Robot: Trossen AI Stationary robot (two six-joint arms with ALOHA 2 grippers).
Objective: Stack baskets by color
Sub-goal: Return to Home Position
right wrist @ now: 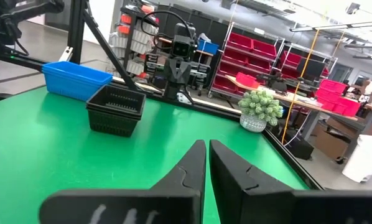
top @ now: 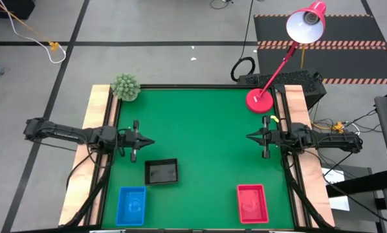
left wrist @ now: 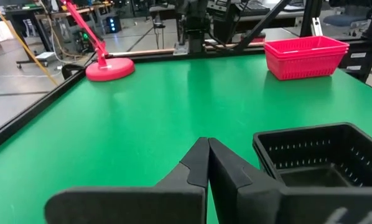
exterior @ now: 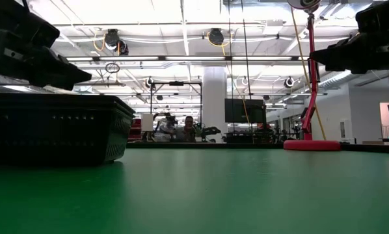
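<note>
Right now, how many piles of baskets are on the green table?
3. The blue pile is in the left corner away from the lamp, the black pile is close by, toward the middle, and the red pile is in the right corner. Baskets nested inside each may be hidden.

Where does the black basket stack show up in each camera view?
High view: black basket stack lower left of centre.
Low view: stack fills the far left.
Left wrist view: stack at lower right.
Right wrist view: stack left of centre.
Shared landmark: red lamp base, missing only from right wrist view.
</note>
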